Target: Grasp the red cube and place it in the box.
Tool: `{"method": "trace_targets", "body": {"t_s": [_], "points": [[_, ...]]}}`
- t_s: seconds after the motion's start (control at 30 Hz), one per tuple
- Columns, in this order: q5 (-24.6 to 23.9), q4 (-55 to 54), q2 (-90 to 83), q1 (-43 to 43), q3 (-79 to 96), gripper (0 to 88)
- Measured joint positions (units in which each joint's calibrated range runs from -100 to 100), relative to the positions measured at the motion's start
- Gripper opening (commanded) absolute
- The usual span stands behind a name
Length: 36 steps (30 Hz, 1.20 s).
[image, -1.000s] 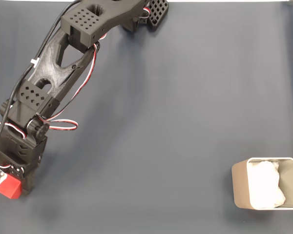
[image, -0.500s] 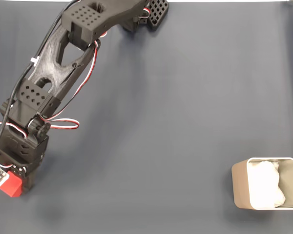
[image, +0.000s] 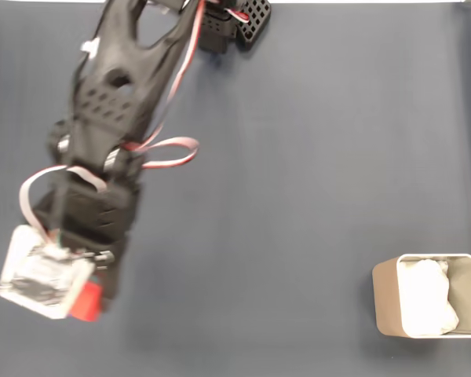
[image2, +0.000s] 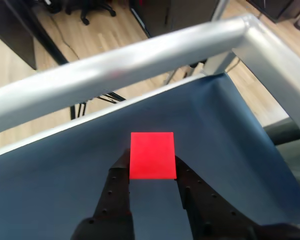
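Two black claw [image2: 152, 167] fingers clench the small bright-red cube [image2: 152, 155]; the beige rounded-corner box [image: 385, 297] sits well apart.

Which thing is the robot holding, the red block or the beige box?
The red cube. It sits pinched between the black jaws of the gripper, while the box rests far away on the dark mat.
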Motion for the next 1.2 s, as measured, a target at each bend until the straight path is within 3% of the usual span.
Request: {"method": "trace_targets", "body": {"t_s": [0.57,1.2], "points": [[-0.54,2.07,-12.33,-23.74,2.35,0.0],[-0.54,2.07,-9.38,-37.61,-3.62,0.0]]}}
